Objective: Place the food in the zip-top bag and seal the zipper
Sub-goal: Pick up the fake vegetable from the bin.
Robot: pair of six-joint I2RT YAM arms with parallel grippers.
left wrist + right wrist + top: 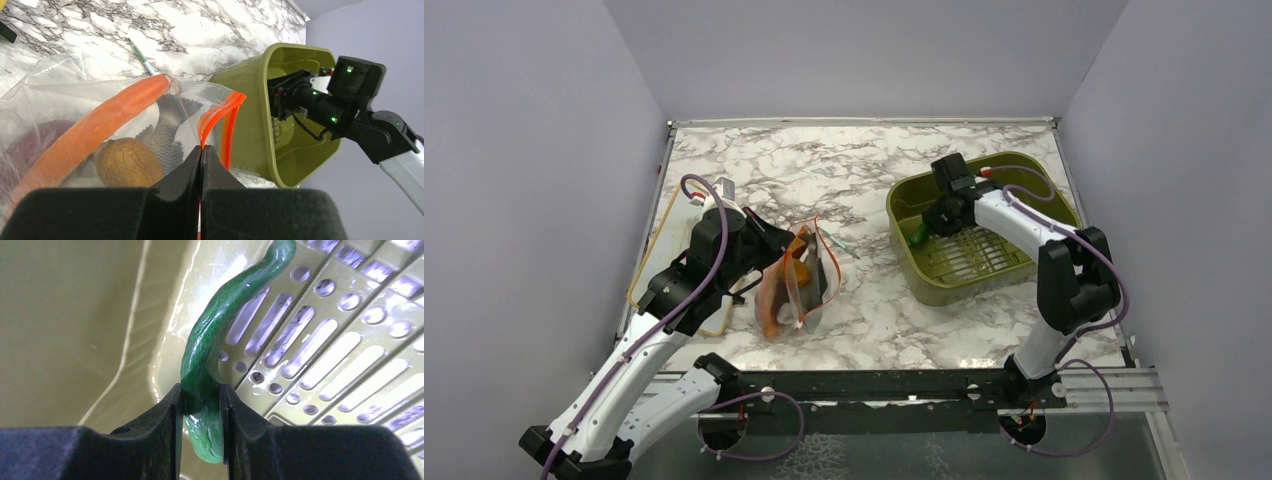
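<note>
My left gripper (201,159) is pinched tight on the red-orange zipper (220,112) of the zip-top bag (50,85), which hangs over the marble table (200,30) with a long orange piece (100,120) inside. My right gripper (200,407) clamps a curved green piece (225,305) inside the olive tub (65,315).

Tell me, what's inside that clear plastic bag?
Through the clear bag show a long orange piece, a round brown piece, a grey ribbed piece and a dark purple piece. The left tool, shut on the zipper, hides the bag's lower part.
</note>
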